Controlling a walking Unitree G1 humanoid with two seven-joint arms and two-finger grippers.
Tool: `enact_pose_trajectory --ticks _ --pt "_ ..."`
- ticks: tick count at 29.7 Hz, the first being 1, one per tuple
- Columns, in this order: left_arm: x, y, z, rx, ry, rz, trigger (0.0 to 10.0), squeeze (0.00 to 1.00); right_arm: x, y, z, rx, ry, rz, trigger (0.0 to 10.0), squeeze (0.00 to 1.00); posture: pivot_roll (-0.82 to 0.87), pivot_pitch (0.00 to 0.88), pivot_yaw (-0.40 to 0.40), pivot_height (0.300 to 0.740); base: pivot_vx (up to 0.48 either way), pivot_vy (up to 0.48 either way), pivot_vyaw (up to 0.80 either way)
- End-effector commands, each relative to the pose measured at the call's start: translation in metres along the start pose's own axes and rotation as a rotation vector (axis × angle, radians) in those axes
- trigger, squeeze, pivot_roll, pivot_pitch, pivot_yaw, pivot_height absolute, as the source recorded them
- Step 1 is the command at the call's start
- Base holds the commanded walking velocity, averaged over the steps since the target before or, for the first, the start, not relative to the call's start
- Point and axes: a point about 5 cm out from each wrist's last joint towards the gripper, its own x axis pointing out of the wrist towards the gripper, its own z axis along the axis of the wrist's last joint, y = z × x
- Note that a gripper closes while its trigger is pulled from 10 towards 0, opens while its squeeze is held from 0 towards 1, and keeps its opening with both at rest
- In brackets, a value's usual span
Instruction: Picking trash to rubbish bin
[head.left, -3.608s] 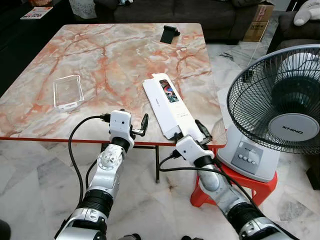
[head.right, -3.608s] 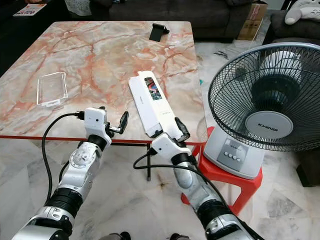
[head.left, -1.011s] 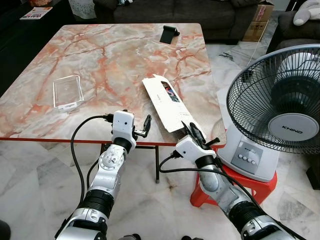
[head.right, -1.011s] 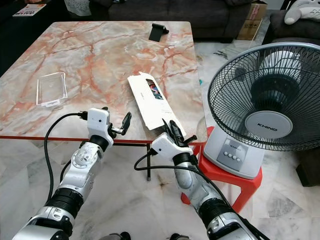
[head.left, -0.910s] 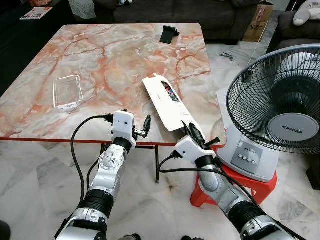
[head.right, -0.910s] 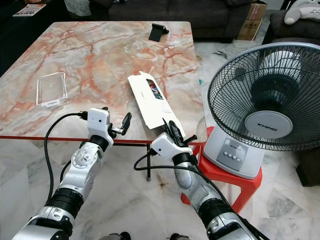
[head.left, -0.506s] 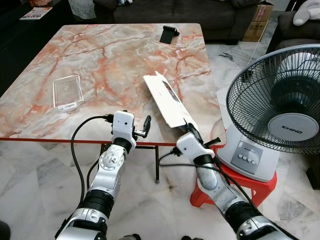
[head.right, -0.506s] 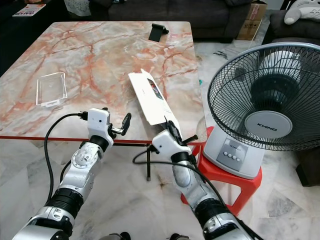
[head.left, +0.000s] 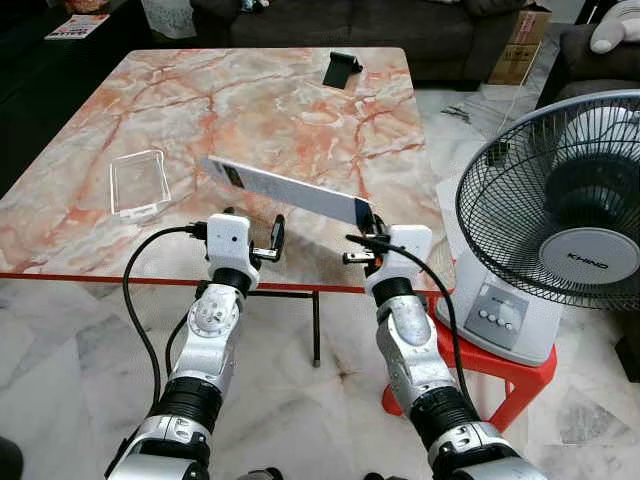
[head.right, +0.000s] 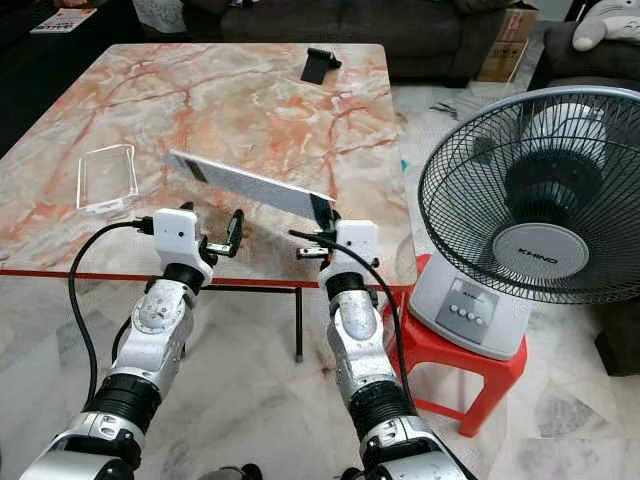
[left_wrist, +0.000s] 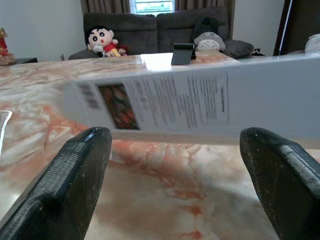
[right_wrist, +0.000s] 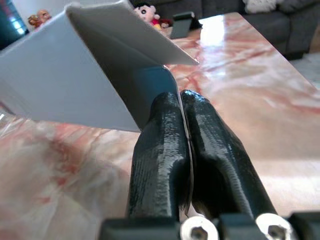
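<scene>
Two grippers at the near edge of the marble table (head.left: 150, 110); right one has the trash.
Standing fan (head.left: 560, 215) on a red stool (head.left: 500, 375) sits well off to the outer side of the right gripper (head.left: 366, 228). Long white carton (head.left: 290, 192), still box-shaped, is pinched at one end flap between the right gripper's fingers (right_wrist: 160, 145), jaws pressed together on it; rest of the carton is lifted off the table, tilted, and reaches across in front of the left gripper (head.left: 272, 238). Left jaws apart, nothing between them, carton just beyond the tips. Clear plastic tray (head.left: 135, 182) lies on the table beyond and outboard of the left gripper; small black phone stand (head.left: 341, 69) far beyond both, near the table's far edge.
</scene>
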Motion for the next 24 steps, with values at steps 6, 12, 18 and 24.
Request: enact_pose_trajectory --ticks 6,12,18,24 --pt "-0.002 0.000 0.001 -0.010 -0.017 0.013 10.0 0.00 -0.001 -0.004 -0.003 0.040 0.019 -0.004 10.0 0.00 0.11 0.123 0.053 0.740 0.000 0.000 0.00" --pt "-0.002 -0.002 0.001 -0.019 -0.017 0.006 10.0 0.00 -0.002 -0.008 -0.004 0.053 0.024 -0.015 10.0 0.00 0.10 0.110 0.054 0.740 -0.040 0.000 0.00" --pt "-0.002 -0.002 0.001 -0.020 -0.018 0.003 10.0 0.00 -0.001 -0.010 -0.004 0.053 0.025 -0.018 10.0 0.00 0.10 0.102 0.053 0.740 -0.243 0.000 0.00" --pt "-0.003 -0.004 0.001 -0.021 -0.020 -0.004 10.0 0.00 -0.001 -0.012 -0.005 0.051 0.026 -0.025 10.0 0.00 0.10 0.094 0.052 0.740 -0.269 0.000 0.00"
